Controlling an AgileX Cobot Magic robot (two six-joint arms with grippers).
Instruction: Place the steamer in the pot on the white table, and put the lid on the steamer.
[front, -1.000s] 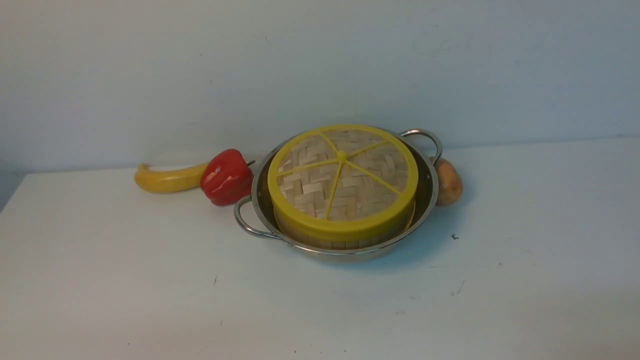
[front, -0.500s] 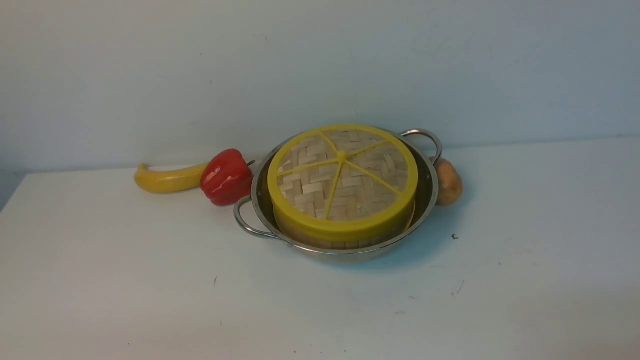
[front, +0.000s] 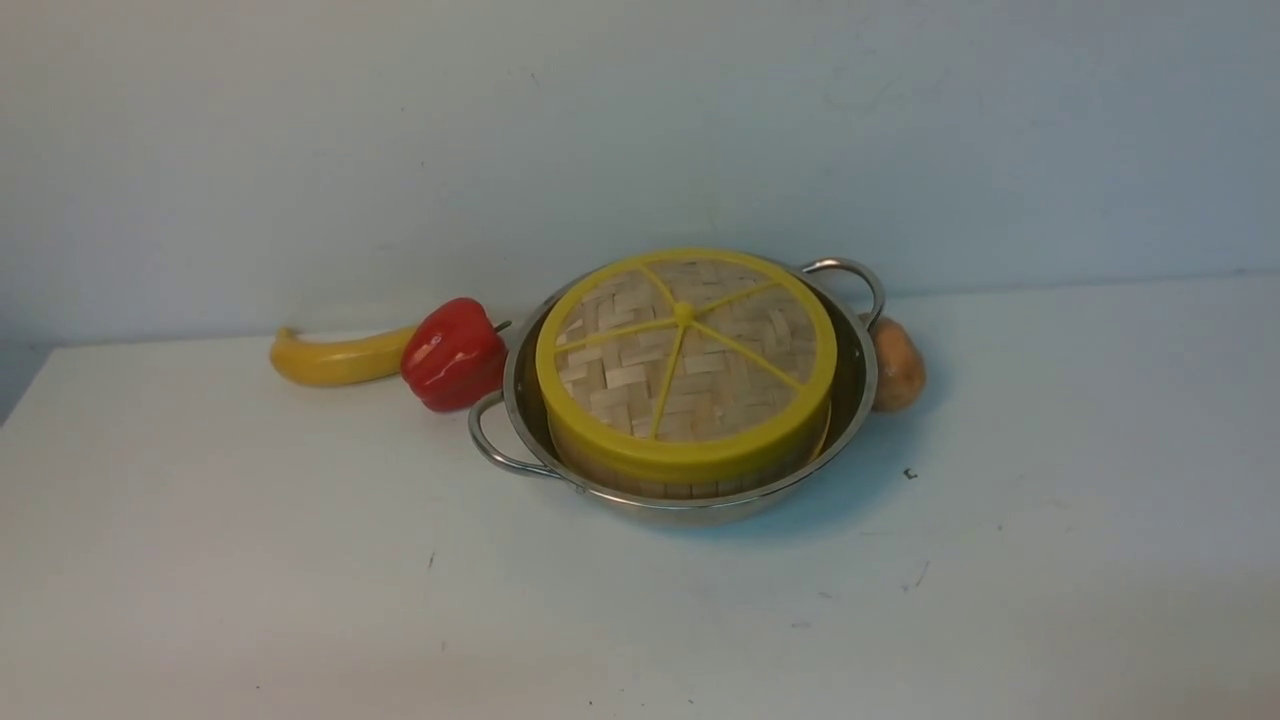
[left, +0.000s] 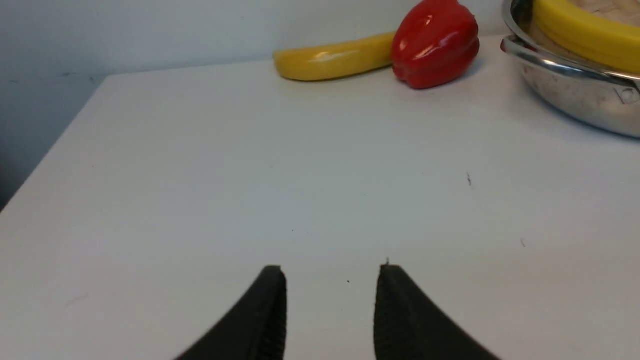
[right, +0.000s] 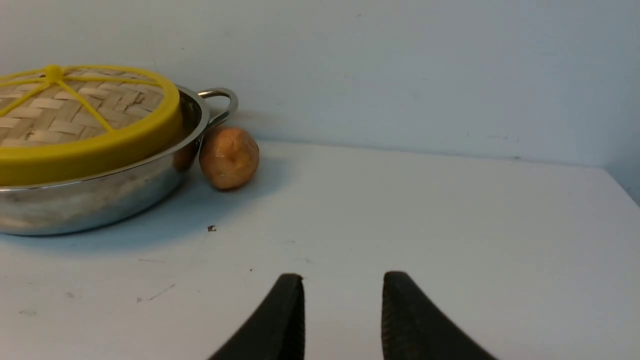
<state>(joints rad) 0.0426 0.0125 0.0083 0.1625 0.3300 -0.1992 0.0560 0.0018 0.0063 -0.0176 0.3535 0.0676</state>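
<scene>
The steel pot stands on the white table with the bamboo steamer inside it. The woven lid with yellow rim and spokes sits flat on the steamer, hiding its inside. Neither arm shows in the front view. In the left wrist view my left gripper hovers open over bare table, well short of the pot. In the right wrist view my right gripper is open too, with nothing between its fingers, apart from the pot and lid.
A yellow banana and a red bell pepper lie just left of the pot. A brown potato rests against its right side under the handle. A pale wall runs close behind the table.
</scene>
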